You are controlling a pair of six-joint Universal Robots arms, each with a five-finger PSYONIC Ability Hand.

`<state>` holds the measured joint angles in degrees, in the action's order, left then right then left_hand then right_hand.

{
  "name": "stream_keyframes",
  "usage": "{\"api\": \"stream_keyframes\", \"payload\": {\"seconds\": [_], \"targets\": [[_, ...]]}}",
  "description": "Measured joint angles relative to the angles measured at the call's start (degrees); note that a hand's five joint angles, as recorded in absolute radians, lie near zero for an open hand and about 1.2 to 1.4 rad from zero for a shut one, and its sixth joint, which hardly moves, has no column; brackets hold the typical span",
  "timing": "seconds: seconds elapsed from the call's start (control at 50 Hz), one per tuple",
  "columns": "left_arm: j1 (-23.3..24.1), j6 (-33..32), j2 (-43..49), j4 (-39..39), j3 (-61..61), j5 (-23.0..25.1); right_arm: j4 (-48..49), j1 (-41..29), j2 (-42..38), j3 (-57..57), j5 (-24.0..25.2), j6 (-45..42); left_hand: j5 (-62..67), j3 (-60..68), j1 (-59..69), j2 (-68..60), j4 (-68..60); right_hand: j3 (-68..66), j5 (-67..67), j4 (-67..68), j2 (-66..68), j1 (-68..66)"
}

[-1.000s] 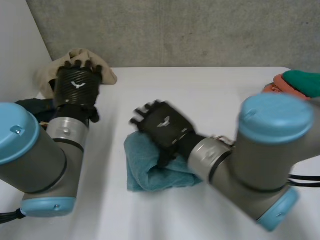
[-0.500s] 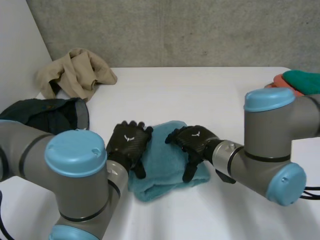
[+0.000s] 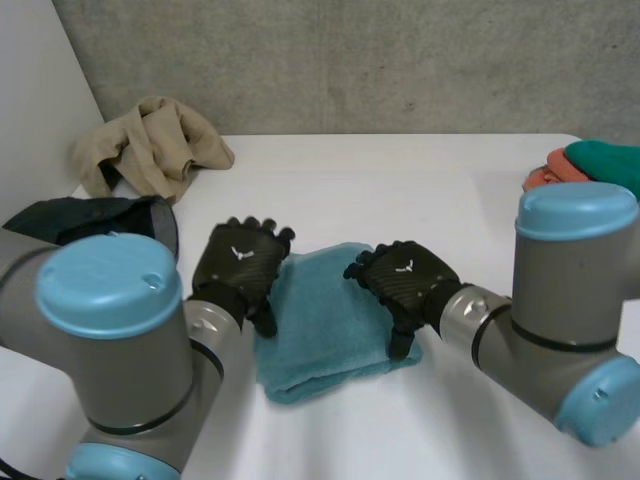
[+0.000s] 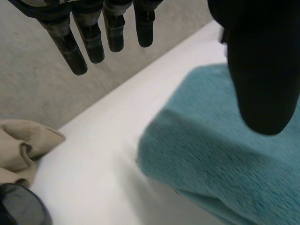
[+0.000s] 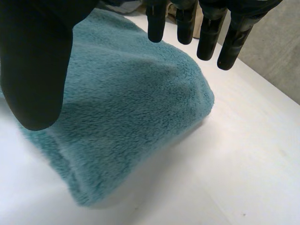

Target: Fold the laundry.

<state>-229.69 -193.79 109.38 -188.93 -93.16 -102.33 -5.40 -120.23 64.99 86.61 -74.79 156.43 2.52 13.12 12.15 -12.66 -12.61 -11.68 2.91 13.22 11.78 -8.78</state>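
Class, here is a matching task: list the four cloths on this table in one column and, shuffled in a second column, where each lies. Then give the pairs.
Cloths:
1. teal towel
2. tan cloth
3. dark garment
4. green cloth

Places:
A. crumpled, far left corner
B. right edge, with an orange cloth
C. folded, between the left hand and the right hand
D. left edge, nearer than the tan one

Pairs: 1-C, 2-A, 3-D, 4-B
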Motion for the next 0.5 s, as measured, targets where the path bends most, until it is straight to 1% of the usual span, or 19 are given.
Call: {"api": "stream_keyframes", "payload": {"seconds": [0.12, 0.24, 0.36, 0.5], "targets": [[-2.35, 0.40, -2.57, -0.06, -1.13, 0.04, 3.37, -0.58, 2.95, 6.72, 0.06, 0.18, -0.03, 0.00, 0.00, 0.00, 0.00, 0.00, 0.00, 0.00, 0.00, 0.00], [-5.81, 0.76, -2.87, -0.13, -3.06, 0.14, 7.97, -1.98, 3.49, 10.51, -0.08, 0.19, -0.03, 0.00, 0.00, 0.00, 0.00, 0.00, 0.00, 0.00, 0.00, 0.00], [-8.39, 0.96, -2.72, -1.27, -5.12, 0.21, 12.28, -3.80, 1.81, 11.04, -0.41, -0.13, -0.03, 0.00, 0.00, 0.00, 0.00, -0.29, 0.17, 0.09, 0.14, -0.48], [-8.74, 0.97, -2.67, -3.30, -6.38, 0.28, 15.53, -4.62, -2.37, 9.68, -0.60, -0.59, -0.03, 0.00, 0.00, 0.00, 0.00, -2.26, 1.52, 0.13, 0.15, -2.73]]}}
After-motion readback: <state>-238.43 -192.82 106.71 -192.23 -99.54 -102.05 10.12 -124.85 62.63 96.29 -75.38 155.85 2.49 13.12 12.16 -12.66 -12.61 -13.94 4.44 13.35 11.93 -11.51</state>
